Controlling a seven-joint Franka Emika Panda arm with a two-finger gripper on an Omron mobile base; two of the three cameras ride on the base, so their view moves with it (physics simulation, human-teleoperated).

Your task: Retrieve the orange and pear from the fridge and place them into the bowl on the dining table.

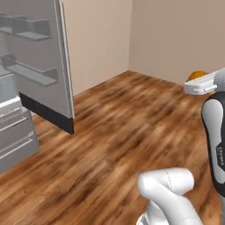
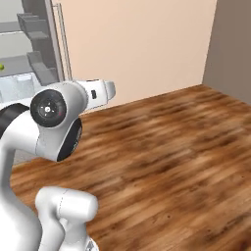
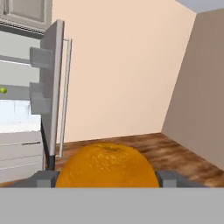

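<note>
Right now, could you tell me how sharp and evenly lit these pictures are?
Hand view: the orange looms large and crisp, shaded underneath; the pear is a tiny speck. Left base view: floor grain smeared, soft; fridge door evenly grey. Right base view: flat light, no glare.

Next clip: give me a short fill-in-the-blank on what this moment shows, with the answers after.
1. The gripper is shut on the ____.
2. The fridge has its door standing ____.
3. The small green pear sits inside the ____.
4. The floor is made of ____.

Missing words: orange; open; fridge; wood
</note>
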